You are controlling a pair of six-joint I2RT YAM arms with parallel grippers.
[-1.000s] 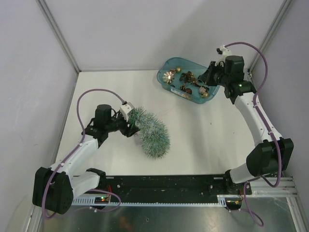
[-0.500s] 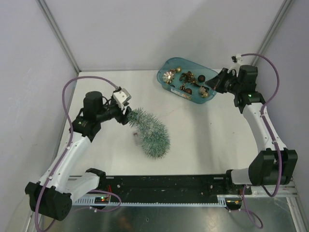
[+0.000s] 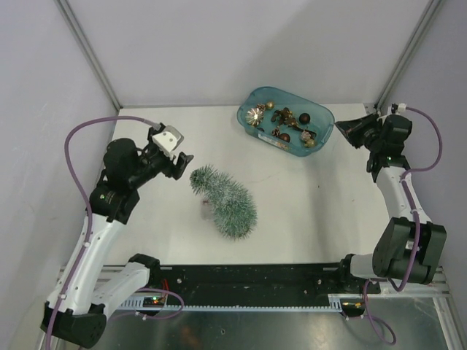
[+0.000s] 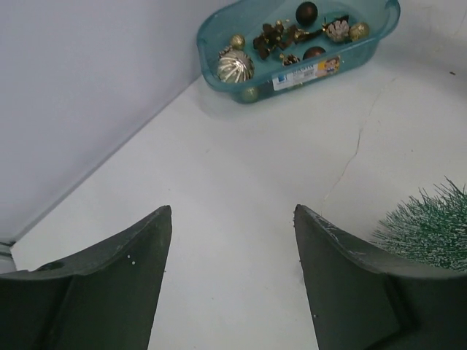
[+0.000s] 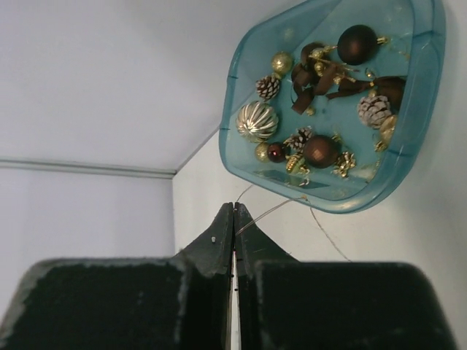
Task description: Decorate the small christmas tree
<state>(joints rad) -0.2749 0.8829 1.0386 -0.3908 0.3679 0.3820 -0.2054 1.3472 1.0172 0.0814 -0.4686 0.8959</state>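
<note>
Centrally on the worktop (image 3: 314,211), the small christmas tree (image 3: 225,202) lies on its side, undecorated; ornaments (image 5: 257,120) sit in the teal tray (image 5: 430,73). Left hand (image 4: 232,215) released beside the tree tip; right hand (image 5: 234,211) clenched near the tray.

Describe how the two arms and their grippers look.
Both the left arm and right arm have white links with chunky black joints. A purple cable loops along each. The left gripper and right gripper carry dark, wedge-shaped fingers tapering to tips. A small white camera block sits on the left wrist.
</note>
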